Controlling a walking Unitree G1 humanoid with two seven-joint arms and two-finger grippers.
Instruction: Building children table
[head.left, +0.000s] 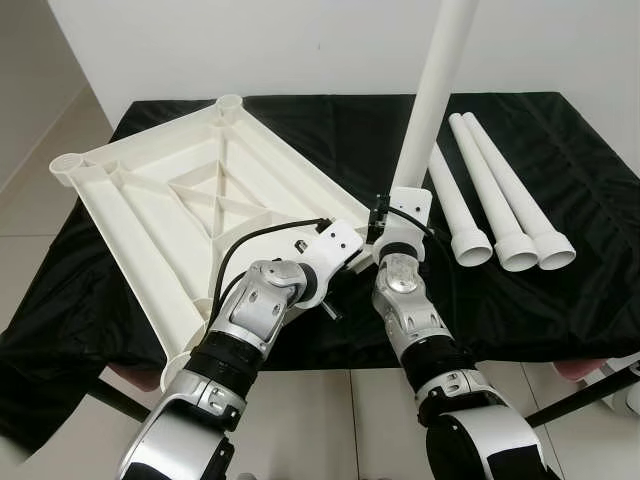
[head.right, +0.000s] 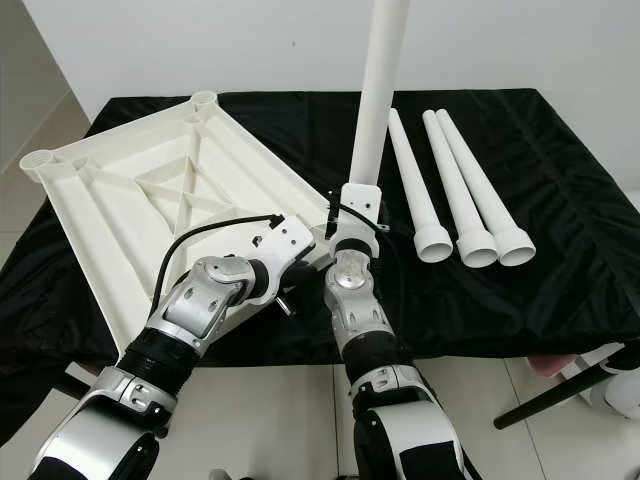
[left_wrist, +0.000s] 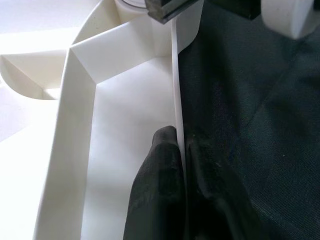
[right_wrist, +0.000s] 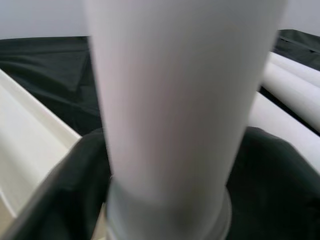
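A white plastic tabletop (head.left: 200, 200) lies upside down, ribs up, on a black cloth (head.left: 560, 290). My left gripper (left_wrist: 180, 150) is shut on the thin rim wall (left_wrist: 176, 75) near the tabletop's near right corner, one black finger (left_wrist: 160, 170) on each side. My right gripper (right_wrist: 170, 200) is shut on a white table leg (head.left: 435, 90) and holds it upright at that same corner, its dark fingers (right_wrist: 65, 190) flanking the tube. The leg's lower end is hidden behind my right wrist (head.left: 408, 208).
Three more white legs (head.left: 500, 190) lie side by side on the cloth to the right, wide ends toward me. Round corner sockets (head.left: 228, 103) show at the tabletop's far corners. A white wall stands behind, tiled floor (head.left: 40, 190) to the left.
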